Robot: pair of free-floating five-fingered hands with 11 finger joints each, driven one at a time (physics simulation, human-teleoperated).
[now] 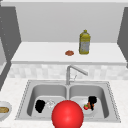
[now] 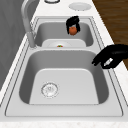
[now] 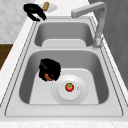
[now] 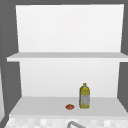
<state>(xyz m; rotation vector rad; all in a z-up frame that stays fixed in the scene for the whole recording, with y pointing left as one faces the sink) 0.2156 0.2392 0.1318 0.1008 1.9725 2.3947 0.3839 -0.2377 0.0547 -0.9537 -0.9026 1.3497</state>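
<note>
My right hand (image 1: 92, 100) hangs low in the right basin, fingers curled round a small orange-brown item (image 3: 48, 77). It also shows in the left side view as the right hand (image 2: 73, 23) over the far basin with the orange-brown item (image 2: 72, 30) under it. Just beside it a white plate (image 3: 77, 96) lies on the basin floor with a small red tomato-like fruit (image 3: 69, 87) on it. My left hand (image 1: 40, 105) hovers at the front rim of the left basin (image 2: 67, 82), fingers relaxed and drooping, holding nothing.
A steel tap (image 1: 75, 70) rises behind the divider, its spout toward the right basin. A big red ball (image 1: 67, 115) shows in front of the sink in the front view only. A bowl with bread (image 1: 3, 110) stands on the left counter. On the shelf stand a yellow bottle (image 1: 84, 42) and a small orange-brown thing (image 1: 69, 53).
</note>
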